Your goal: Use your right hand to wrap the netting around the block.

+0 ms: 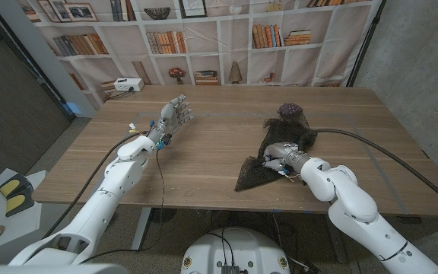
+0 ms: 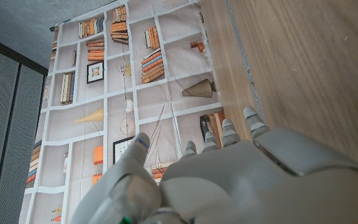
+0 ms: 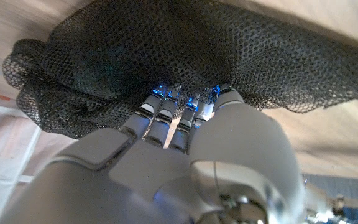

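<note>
Black netting (image 1: pixel 280 148) under right hand (image 1: pixel 278 157), fingers (image 3: pixel 166 118) pressed into it

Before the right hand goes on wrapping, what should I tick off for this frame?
1. Black mesh netting lies spread on the wooden table: ok.
2. Right hand is on the netting, fingers pushed into the mesh: ok.
3. Firm grip on the netting: cannot tell.
4. Small purple rounded block at the netting's far end, not covered: not ok.
5. Left hand raised apart from the netting, holding nothing: ok.
</note>
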`<state>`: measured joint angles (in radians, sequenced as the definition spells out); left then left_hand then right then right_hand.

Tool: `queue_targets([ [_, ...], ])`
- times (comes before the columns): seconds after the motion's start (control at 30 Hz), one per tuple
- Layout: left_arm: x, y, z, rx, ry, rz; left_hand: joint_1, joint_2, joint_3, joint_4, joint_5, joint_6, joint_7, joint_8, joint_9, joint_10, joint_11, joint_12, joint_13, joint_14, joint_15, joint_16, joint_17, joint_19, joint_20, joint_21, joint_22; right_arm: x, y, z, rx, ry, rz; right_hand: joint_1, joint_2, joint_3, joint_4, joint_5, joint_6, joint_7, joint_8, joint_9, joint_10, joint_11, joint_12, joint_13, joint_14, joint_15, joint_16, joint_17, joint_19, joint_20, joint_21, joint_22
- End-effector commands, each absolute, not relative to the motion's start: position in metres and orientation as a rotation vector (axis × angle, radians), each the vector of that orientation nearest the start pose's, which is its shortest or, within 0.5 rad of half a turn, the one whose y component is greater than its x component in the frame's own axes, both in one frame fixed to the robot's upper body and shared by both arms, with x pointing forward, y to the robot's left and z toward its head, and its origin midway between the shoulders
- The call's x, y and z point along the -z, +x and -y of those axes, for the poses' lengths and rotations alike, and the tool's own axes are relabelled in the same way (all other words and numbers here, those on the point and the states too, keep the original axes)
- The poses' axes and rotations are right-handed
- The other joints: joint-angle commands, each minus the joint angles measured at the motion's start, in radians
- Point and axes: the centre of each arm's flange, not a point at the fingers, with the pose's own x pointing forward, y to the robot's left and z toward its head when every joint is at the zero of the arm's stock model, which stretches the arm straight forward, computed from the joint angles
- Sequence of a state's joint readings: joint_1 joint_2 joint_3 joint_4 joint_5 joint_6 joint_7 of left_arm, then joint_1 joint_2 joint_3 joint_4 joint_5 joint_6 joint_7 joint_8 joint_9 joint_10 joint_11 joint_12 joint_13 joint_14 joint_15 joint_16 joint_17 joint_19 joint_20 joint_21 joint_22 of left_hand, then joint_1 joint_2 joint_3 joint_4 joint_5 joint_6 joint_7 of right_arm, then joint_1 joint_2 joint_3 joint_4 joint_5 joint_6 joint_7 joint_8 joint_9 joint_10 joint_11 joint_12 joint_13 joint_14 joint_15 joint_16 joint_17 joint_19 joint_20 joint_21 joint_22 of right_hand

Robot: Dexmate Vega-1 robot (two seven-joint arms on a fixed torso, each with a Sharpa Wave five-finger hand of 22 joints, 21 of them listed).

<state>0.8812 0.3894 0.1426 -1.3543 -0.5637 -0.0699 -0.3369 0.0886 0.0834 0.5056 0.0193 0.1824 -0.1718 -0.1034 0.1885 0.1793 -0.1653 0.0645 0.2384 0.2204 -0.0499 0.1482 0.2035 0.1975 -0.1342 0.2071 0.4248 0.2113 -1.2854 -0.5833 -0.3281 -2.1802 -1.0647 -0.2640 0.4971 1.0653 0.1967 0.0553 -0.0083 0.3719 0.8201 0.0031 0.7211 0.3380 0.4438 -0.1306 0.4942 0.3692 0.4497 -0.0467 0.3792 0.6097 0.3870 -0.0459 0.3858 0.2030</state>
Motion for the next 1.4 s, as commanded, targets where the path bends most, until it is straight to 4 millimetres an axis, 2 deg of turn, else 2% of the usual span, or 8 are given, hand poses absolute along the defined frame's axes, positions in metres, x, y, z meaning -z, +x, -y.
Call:
queue_targets([
  [0.03,0.021,0.65,-0.291,0.397,-0.061,0.52,0.001,0.002,0.004,-0.003,0.002,-0.036,-0.004,0.0,0.001,-0.003,0.002,-0.002,0.003,0.004,0.0,0.002,0.003,0.005,0.006,-0.001,0.005,0.064,0.519,0.199,-0.219,-1.065,0.334,-0.005,-0.002,0.009,0.012,0.007,0.045,-0.044,0.017,0.014,0.0,0.011,-0.005,0.005,-0.005,-0.161,-0.007,0.004,-0.007,-0.044,0.01,0.003],
  [0.3,0.017,0.653,-0.293,0.392,-0.059,0.522,0.002,0.003,0.005,-0.004,0.002,-0.036,-0.004,0.0,0.001,-0.003,0.0,-0.002,0.003,0.005,0.0,0.002,0.003,0.005,0.006,-0.002,0.005,0.061,0.535,0.211,-0.302,-0.828,0.305,-0.007,-0.002,0.021,0.025,0.009,0.03,-0.039,0.031,0.032,-0.005,0.02,-0.009,0.009,-0.016,-0.158,-0.017,0.009,-0.013,-0.039,0.011,0.004],
  [0.73,0.01,0.66,-0.291,0.396,-0.047,0.514,0.004,0.004,0.007,-0.005,0.002,-0.038,-0.005,-0.001,0.001,-0.003,-0.001,-0.002,0.003,0.005,0.001,0.001,0.002,0.005,0.006,-0.002,0.005,0.07,0.562,0.237,-0.417,-0.395,0.239,-0.008,-0.001,0.04,0.041,0.011,0.012,-0.025,0.054,0.056,0.002,0.024,-0.008,0.015,-0.024,-0.153,-0.027,0.02,-0.021,-0.039,0.014,0.005],
  [0.9,0.008,0.662,-0.29,0.397,-0.043,0.51,0.004,0.004,0.007,-0.006,0.002,-0.039,-0.004,-0.001,0.001,-0.004,-0.001,-0.002,0.003,0.004,0.002,0.001,0.002,0.005,0.006,-0.003,0.005,0.065,0.564,0.241,-0.445,-0.303,0.268,-0.008,-0.003,0.045,0.046,0.012,0.009,-0.025,0.064,0.065,0.001,0.019,-0.008,0.018,-0.027,-0.151,-0.03,0.024,-0.023,-0.04,0.014,0.005],
  [1.17,0.007,0.665,-0.288,0.402,-0.043,0.505,0.005,0.005,0.008,-0.006,0.002,-0.04,-0.004,-0.001,0.001,-0.004,-0.001,-0.002,0.003,0.004,0.002,0.0,0.002,0.005,0.006,-0.003,0.005,0.05,0.563,0.246,-0.451,-0.251,0.343,-0.009,-0.007,0.053,0.055,0.013,0.004,-0.027,0.08,0.081,-0.004,0.014,-0.008,0.023,-0.037,-0.149,-0.039,0.03,-0.031,-0.04,0.015,0.005],
  [1.4,0.006,0.665,-0.288,0.401,-0.042,0.505,0.006,0.005,0.009,-0.007,0.002,-0.041,-0.004,-0.001,0.001,-0.006,0.0,-0.003,0.003,0.004,0.002,0.0,0.002,0.005,0.006,-0.003,0.005,0.042,0.561,0.252,-0.446,-0.151,0.405,-0.012,-0.008,0.058,0.061,0.012,0.006,-0.028,0.085,0.076,-0.004,0.013,-0.007,0.027,-0.038,-0.15,-0.042,0.036,-0.031,-0.038,0.017,0.005],
])
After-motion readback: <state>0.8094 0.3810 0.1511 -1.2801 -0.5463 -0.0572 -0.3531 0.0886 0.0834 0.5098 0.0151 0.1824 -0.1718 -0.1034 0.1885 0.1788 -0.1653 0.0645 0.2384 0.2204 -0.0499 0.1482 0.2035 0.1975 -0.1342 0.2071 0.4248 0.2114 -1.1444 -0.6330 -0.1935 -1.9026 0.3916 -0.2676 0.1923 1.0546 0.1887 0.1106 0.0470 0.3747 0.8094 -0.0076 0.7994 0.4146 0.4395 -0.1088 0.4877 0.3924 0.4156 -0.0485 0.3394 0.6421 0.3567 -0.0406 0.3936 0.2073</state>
